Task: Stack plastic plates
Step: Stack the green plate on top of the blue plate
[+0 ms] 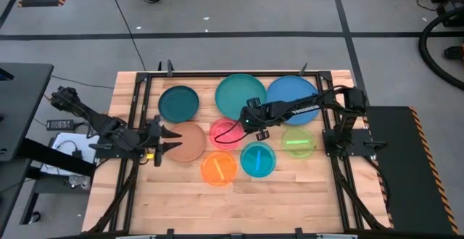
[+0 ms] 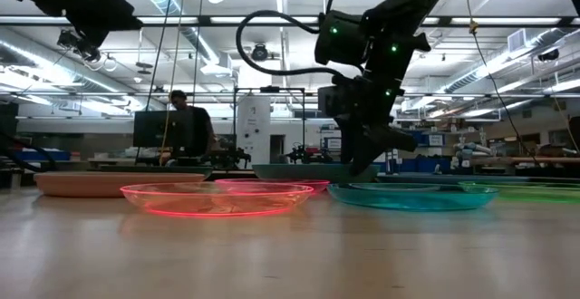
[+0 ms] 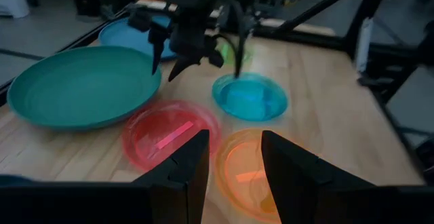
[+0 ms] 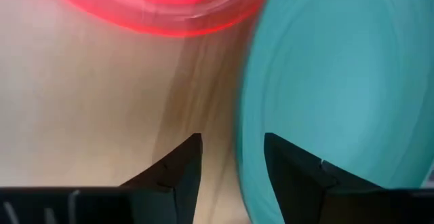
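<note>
Eight plastic plates lie flat and apart on the wooden table: dark-teal (image 1: 177, 103), large teal (image 1: 241, 96), large blue (image 1: 292, 100), brown (image 1: 187, 141), pink (image 1: 226, 132), orange (image 1: 219, 169), cyan (image 1: 257, 159) and green (image 1: 298, 142). My right gripper (image 1: 250, 125) is open and slants down just above the strip of bare wood between the pink plate (image 4: 156, 7) and the large teal plate (image 4: 339, 95). One of its fingers hangs over the teal rim. My left gripper (image 1: 172, 140) is open above the brown plate's left edge, with nothing between its fingers.
A black metal frame (image 1: 138, 101) runs around the table's top, and the arm bases stand at its left and right sides. There is bare wood along the near edge (image 1: 239, 210). A person sits at a desk in the room behind (image 2: 186, 122).
</note>
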Controlling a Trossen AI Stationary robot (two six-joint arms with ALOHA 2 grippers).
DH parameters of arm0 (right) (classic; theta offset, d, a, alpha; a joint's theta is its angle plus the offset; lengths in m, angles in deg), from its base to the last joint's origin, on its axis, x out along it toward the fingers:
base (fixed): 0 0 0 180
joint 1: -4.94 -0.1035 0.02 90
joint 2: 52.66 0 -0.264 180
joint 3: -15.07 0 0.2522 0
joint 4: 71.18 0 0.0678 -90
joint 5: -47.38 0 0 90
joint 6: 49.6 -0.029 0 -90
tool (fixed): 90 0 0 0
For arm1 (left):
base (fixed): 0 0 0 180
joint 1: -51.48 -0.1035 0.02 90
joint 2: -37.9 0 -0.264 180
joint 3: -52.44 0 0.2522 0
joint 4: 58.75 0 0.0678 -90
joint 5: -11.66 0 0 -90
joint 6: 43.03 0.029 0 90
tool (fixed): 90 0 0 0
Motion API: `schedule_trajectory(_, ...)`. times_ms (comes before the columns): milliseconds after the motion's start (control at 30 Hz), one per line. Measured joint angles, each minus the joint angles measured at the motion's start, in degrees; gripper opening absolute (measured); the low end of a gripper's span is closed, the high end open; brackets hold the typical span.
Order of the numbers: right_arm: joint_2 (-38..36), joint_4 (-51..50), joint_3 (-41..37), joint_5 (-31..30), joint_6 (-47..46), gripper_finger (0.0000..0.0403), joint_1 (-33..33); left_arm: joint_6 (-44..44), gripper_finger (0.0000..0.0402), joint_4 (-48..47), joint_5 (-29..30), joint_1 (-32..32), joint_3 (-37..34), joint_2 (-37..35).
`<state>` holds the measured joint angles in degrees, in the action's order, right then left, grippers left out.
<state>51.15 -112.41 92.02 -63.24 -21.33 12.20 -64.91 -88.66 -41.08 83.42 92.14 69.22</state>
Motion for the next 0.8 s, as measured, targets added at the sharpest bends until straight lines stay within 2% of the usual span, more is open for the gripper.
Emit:
schedule_trajectory(300,0.21,-0.52,0.45,0.09,0.39,0.0200,0.18,0.06,0.0142,0.05,1.66,0.25,0.00,-0.97)
schedule_trajectory(367,0.21,-0.82,0.44,1.93,0.24,0.0200,0.51,0.06,0.0142,0.40,1.67,0.35,0.00,-0.99)
schedule_trajectory(567,0.21,-0.87,0.43,3.43,2.14,0.0199,1.20,0.74,0.0142,4.13,-1.28,2.49,-0.02,-1.07)
schedule_trajectory(700,0.21,-0.87,0.41,3.87,2.83,0.0200,1.16,4.97,0.0142,5.14,-1.45,4.15,-0.02,-1.08)
schedule_trajectory(800,0.19,-1.20,0.41,3.86,2.80,0.0200,1.23,12.08,0.0142,6.31,-0.76,3.95,-0.02,-0.95)
